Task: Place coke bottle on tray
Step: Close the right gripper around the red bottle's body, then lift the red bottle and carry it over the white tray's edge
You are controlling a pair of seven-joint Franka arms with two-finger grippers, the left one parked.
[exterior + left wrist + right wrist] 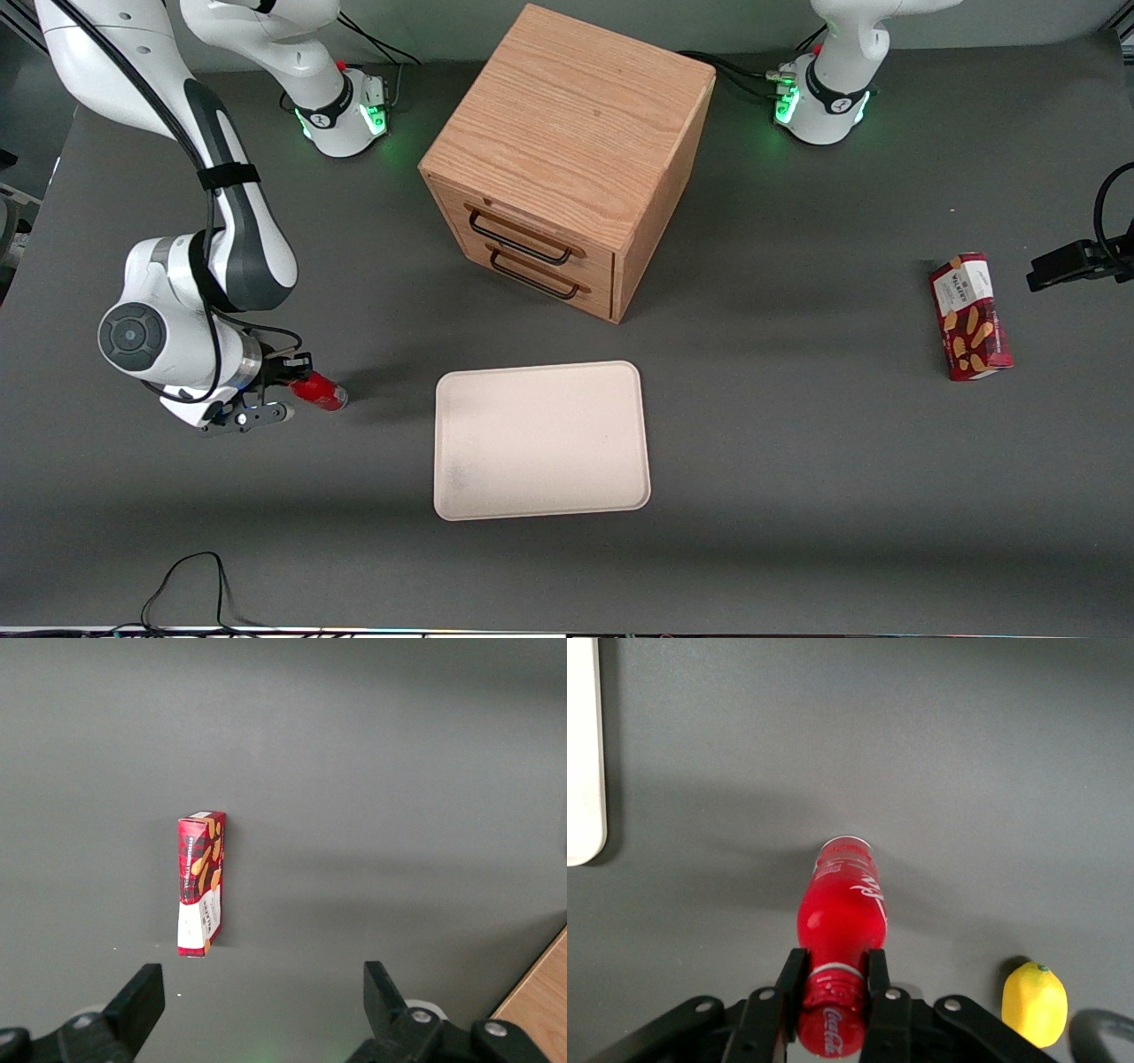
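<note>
Beside the tray [540, 439], claw [833, 988] clamps the glossy red coke bottle [842, 908].

1. 1 glossy red coke bottle [840, 908] with a red cap, held by the neck.
2. 1 flat cream-white rectangular tray [541, 440].
3. 1 oak wooden cabinet [567, 159] with 2 drawers.
4. 1 red biscuit box [970, 316].
5. 1 small yellow lemon-like ball [1034, 1003].
6. 1 black two-finger gripper [832, 992] gripping the bottle.

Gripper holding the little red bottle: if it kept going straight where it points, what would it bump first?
Probably the grey table: the gripper points down, so the coke bottle would touch first. Height unclear.
</note>
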